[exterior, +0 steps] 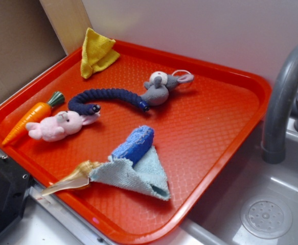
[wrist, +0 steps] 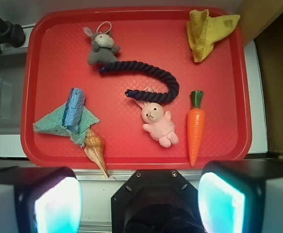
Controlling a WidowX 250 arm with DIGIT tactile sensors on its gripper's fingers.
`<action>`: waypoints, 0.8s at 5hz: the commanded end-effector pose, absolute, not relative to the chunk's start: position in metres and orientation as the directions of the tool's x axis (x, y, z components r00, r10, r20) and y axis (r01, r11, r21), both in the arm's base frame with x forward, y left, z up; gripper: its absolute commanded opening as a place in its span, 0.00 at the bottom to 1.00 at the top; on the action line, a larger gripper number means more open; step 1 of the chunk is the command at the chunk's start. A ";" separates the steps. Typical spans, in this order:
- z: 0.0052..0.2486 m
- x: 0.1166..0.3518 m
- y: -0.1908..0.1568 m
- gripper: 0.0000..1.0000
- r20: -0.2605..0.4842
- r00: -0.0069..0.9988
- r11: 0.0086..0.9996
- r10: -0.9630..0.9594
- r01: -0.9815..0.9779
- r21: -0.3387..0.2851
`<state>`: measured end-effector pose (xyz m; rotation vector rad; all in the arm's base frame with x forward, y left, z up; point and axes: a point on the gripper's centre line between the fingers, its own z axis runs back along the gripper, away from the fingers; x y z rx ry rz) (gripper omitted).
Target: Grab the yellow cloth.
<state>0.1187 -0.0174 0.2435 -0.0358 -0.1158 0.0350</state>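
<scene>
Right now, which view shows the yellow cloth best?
The wrist view: it shows the yellow cloth from above, whole, in the red tray's far right corner, with the gripper open and well short of it. The exterior view shows it obliquely, propped against the tray's rim.

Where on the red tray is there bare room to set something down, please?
The widest free patch of the red tray lies between the grey plush and the sink-side rim, running down past the pale blue-green cloth. A smaller patch separates the yellow cloth from the dark rope. Around the pink bunny, carrot and rope it is crowded.
</scene>
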 end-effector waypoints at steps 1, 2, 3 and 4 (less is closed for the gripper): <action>0.243 0.119 -0.017 1.00 0.115 0.993 0.999 0.037 -0.033 -0.038; 0.197 0.169 0.006 1.00 0.277 0.960 0.998 -0.032 0.045 -0.041; 0.179 0.222 0.027 1.00 0.355 0.934 0.998 -0.043 0.054 -0.023; 0.179 0.222 0.027 1.00 0.355 0.934 0.998 -0.043 0.054 -0.023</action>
